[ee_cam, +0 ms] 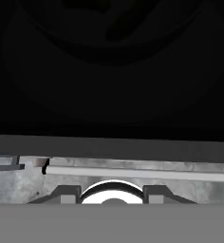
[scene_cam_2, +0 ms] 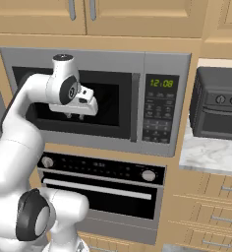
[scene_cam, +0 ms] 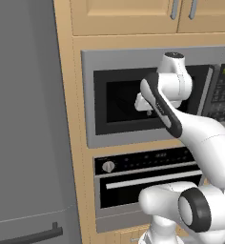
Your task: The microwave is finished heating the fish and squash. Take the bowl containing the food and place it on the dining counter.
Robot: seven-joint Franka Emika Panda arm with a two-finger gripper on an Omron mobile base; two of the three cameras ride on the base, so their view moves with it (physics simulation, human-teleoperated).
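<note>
Hand (scene_cam_2: pixel 74 116) close before the microwave (scene_cam_2: pixel 96 101) closed door glass, finger spread unclear.

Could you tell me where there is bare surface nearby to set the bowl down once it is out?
A bare marble patch lies on the counter in front of the toaster oven, right of the microwave. Behind that patch the toaster oven takes up the counter. The gripper crowds the microwave door.
</note>
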